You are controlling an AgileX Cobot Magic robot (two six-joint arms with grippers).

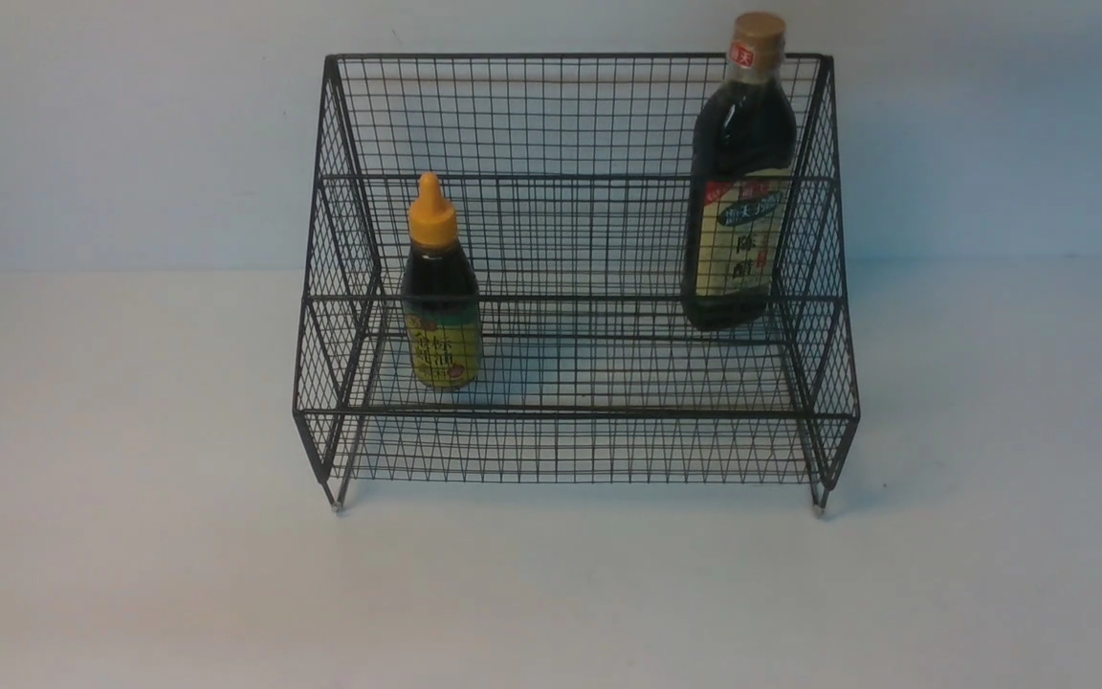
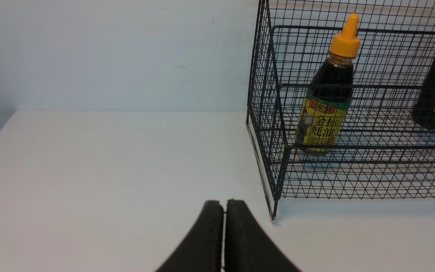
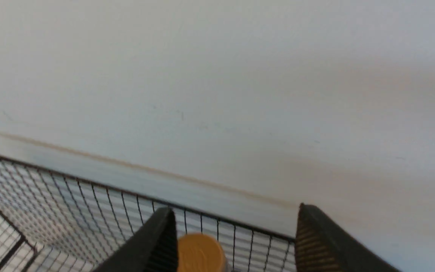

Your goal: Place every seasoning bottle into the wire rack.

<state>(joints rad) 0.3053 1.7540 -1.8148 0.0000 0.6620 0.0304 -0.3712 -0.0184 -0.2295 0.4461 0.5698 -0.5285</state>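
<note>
The black wire rack (image 1: 570, 115) stands mid-table against the wall. A small squat seasoning bottle (image 1: 441, 297) with an orange pointed cap stands upright on its lower tier at the left. A taller seasoning bottle (image 1: 738, 191) with a tan cap stands upright on the upper tier at the right. In the right wrist view my right gripper (image 3: 235, 209) is open above the rack's back edge (image 3: 70, 196). The tan cap (image 3: 200, 253) lies beyond its fingers. My left gripper (image 2: 224, 206) is shut and empty over the table near the rack's front left foot, with the small bottle (image 2: 325, 102) beyond it.
The white table (image 1: 130, 526) spreads to the left, right and front of the rack. A pale wall (image 1: 130, 124) rises right behind the rack. Neither arm shows in the front view.
</note>
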